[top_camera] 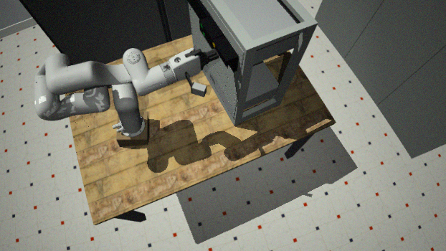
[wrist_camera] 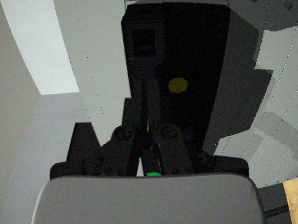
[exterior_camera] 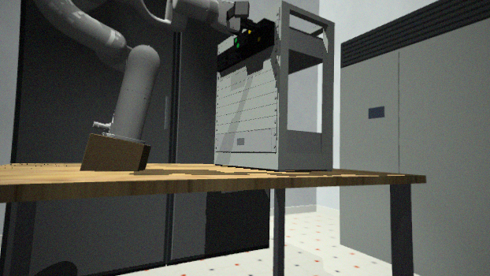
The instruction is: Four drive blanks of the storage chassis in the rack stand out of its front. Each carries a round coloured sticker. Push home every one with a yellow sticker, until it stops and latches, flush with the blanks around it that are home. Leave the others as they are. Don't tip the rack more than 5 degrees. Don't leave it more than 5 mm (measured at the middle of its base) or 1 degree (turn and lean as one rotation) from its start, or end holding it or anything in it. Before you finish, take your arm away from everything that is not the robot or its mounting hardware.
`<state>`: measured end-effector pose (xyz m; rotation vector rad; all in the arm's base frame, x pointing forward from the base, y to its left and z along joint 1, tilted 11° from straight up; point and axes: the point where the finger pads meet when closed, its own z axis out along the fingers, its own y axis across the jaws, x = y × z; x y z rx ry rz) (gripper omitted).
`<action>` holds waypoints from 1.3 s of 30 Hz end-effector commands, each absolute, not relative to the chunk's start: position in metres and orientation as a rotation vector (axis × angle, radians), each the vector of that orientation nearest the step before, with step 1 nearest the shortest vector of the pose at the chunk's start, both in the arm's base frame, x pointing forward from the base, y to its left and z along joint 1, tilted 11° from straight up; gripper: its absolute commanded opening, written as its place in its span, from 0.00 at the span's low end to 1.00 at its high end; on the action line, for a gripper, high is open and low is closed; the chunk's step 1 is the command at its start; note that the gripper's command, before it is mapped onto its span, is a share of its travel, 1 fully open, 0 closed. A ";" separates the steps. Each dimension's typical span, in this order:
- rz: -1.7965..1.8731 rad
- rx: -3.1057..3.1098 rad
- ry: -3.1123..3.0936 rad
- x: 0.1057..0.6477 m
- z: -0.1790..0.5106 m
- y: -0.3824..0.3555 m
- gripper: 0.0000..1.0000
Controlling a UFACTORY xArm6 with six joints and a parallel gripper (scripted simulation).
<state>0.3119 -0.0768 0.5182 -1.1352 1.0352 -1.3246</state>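
Pushing step: gripper [wrist_camera: 143,156], jaws clenched on nothing, apparently touches a yellow-stickered blank [wrist_camera: 177,86] high on the rack [top_camera: 239,86] front; next, press straight inward until latched.

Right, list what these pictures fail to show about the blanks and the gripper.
- Wrist view: the shut gripper covers part of the chassis front; only one yellow sticker shows whole.
- Top view: the rack top hides most of the front; whether the gripper's tips touch a blank cannot be told.
- Exterior view: stickers are too small to match to blanks; the wrist camera covers the gripper.
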 end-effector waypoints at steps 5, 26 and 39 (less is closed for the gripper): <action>-1.326 -1.134 1.033 0.319 0.521 -0.076 0.00; -1.326 -1.134 1.033 0.331 0.523 -0.076 0.00; -1.326 -1.134 1.033 0.332 0.524 -0.076 0.00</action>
